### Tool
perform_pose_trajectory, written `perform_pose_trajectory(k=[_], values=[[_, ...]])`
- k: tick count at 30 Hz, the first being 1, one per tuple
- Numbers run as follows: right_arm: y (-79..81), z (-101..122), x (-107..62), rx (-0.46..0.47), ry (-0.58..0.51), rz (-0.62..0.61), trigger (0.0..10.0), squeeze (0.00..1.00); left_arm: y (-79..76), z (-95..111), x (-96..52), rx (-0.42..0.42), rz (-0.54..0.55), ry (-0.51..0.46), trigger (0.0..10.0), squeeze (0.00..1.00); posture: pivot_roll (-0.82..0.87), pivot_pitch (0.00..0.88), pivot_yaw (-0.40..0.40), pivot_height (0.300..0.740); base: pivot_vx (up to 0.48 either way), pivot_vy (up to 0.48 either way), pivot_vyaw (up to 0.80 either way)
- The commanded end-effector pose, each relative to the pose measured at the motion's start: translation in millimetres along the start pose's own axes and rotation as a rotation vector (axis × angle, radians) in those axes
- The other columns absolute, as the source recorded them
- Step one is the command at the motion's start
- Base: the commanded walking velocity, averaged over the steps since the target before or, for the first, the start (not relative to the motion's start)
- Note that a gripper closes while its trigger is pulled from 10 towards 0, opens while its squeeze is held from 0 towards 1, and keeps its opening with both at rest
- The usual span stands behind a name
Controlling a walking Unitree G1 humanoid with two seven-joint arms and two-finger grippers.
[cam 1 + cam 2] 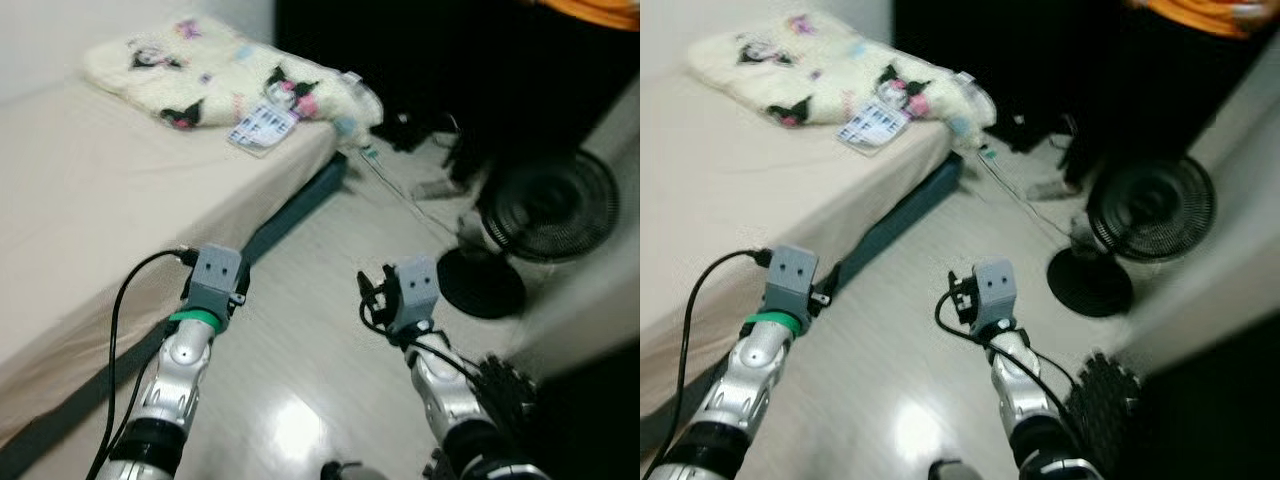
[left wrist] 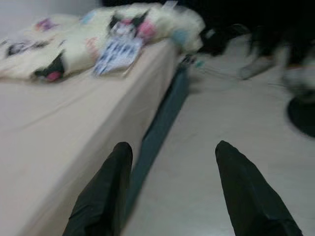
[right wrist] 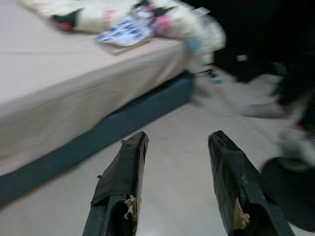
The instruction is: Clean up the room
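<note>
**Blanket and booklet at far end of bed; both pincers empty**

Blanket (image 1: 225, 75): fluffy, cream-coloured, printed with black-and-pink cartoon figures. It lies crumpled in a heap at the far end of the bed (image 1: 90, 210), with one end spilling over the mattress corner toward the floor. A small booklet or card (image 1: 262, 126) with a blue-and-white checked pattern rests against the blanket's near edge, flat on the sheet, close to the bed's side.

Bed: covered in a plain beige sheet, smooth apart from slight creases, over a dark blue-grey base that runs along the floor.

Floor (image 1: 300, 330): pale and glossy. Beyond the bed corner lie a thin cable and some small items, blurred beyond identification. A black fan (image 1: 545, 210) stands on a round base to the right, in front of a dark area.

Left pincer (image 2: 172, 191): fingers spread apart, holding nothing, raised above the edge of the bed where sheet meets base, pointing toward the blanket. A green band circles its wrist and a black cable loops back from it.

Right pincer (image 3: 179, 177): fingers spread apart, holding nothing, raised over the open floor beside the bed. Its finger pads show worn, frayed tape near the base.

All views are somewhat blurred.
</note>
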State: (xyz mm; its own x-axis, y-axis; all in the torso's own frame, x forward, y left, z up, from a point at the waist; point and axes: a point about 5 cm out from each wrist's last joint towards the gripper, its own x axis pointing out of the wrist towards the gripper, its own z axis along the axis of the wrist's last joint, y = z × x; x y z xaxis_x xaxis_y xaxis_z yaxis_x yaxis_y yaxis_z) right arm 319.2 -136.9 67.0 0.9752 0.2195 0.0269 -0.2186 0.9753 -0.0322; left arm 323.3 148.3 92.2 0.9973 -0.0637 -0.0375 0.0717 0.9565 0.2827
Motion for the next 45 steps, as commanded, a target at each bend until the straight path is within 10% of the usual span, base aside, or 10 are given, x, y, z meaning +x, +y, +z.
perform_pose_trajectory(k=[1,45], values=[[1.1,-6.4,-2.8,0.005,0.033,-0.02,10.0,0.0,1.1,-9.2,-3.6,0.003,-0.008,0.026,10.0,0.0,0.05,0.056,0.02,0.74,0.0,0.0,-0.4],[0.7,-4.6,-9.1,-0.006,0.003,-0.023,10.0,0.0,-8.1,-11.5,-1.8,0.008,-0.034,0.024,10.0,0.0,0.02,0.087,0.025,0.74,0.456,0.0,-0.19]])
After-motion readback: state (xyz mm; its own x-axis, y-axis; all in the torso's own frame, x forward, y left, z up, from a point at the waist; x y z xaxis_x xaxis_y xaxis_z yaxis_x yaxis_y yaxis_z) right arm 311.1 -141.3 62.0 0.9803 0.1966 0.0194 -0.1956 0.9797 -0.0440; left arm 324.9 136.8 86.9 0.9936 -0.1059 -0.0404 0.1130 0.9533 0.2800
